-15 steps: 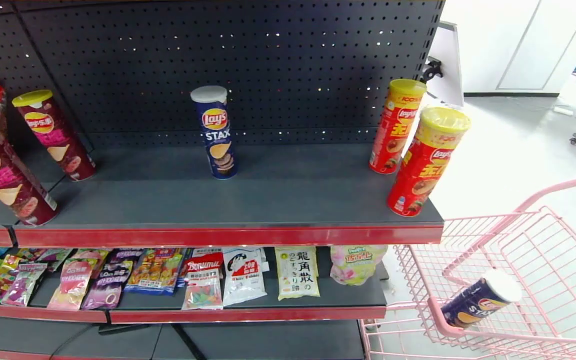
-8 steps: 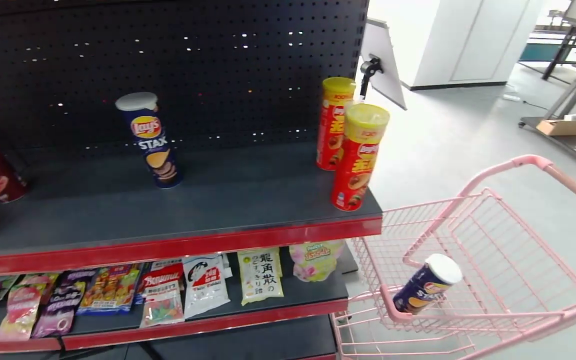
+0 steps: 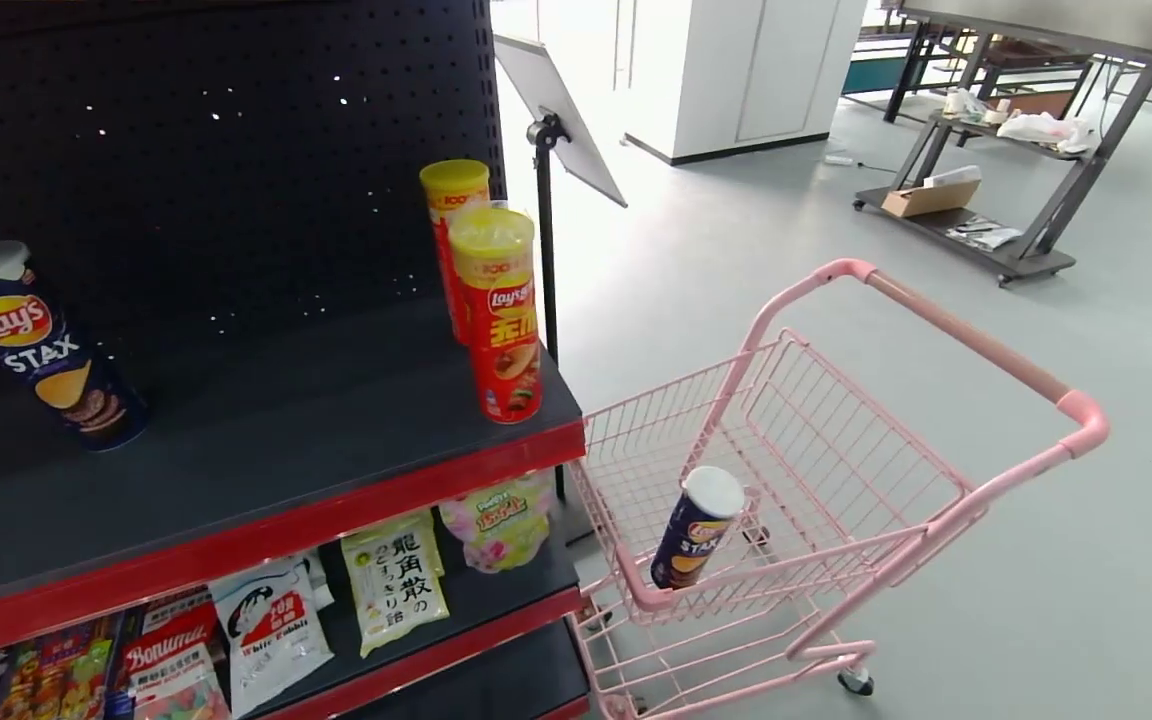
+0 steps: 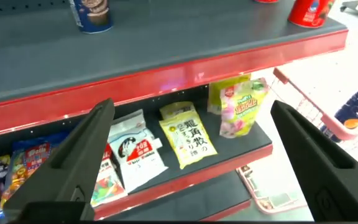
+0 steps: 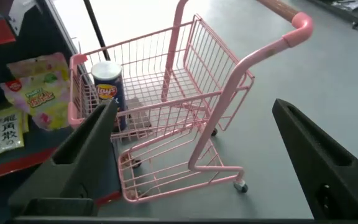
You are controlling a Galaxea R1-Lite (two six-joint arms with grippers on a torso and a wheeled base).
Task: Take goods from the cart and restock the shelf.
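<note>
Faces the right end of the shelf [image 3: 266, 430], with the pink cart [image 3: 971, 345] parked just beside it on the floor. Shows two red cans [image 3: 502, 310] upright at the shelf's right edge and a standing blue can [image 3: 36, 350] well to their left. Finds one leaning blue can [image 3: 696, 530] in the cart, lid up, propped in the basket's near corner. Keeps left jaws and right jaws spread wide, gripping nothing. Appears to be the fetching step. Calls next for lowering the right jaws into the basket, closing around the leaning blue can and lifting it clear of the wire.
</note>
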